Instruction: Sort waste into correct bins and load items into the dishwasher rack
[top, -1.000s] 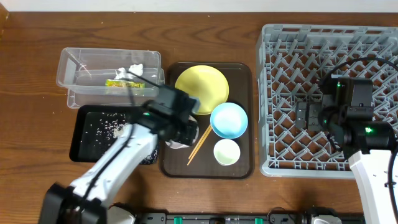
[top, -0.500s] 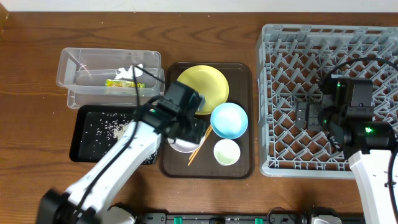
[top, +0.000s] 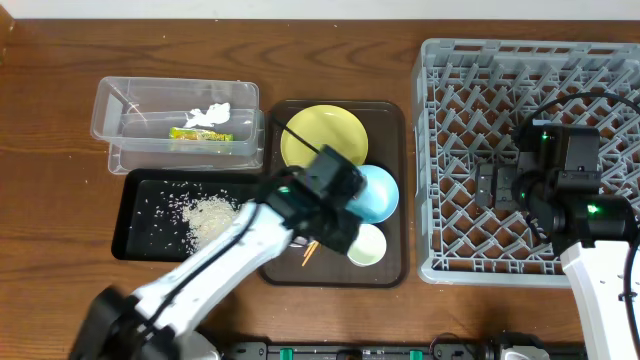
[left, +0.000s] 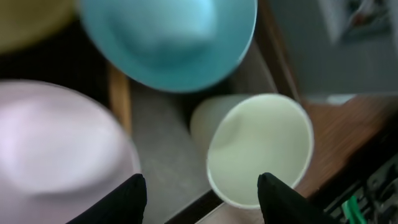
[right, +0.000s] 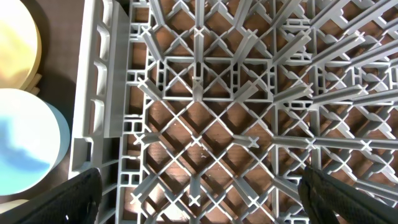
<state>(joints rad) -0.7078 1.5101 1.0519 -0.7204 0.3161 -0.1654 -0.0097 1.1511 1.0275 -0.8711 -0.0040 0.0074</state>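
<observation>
The plate (top: 318, 135) is yellow, the bowl (top: 380, 190) light blue, the tray (top: 392, 120) dark brown, the rack (top: 470, 90) grey.

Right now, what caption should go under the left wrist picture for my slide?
Open left gripper hovering over the small pale cup, next to the light blue bowl and white bowl.

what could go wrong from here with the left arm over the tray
1. The open left fingers hang over a crowded spot. The small pale cup sits close to the light blue bowl and the white bowl, so coming down may bump either one.
2. The chopsticks between the bowls could get dragged or knocked.
</observation>
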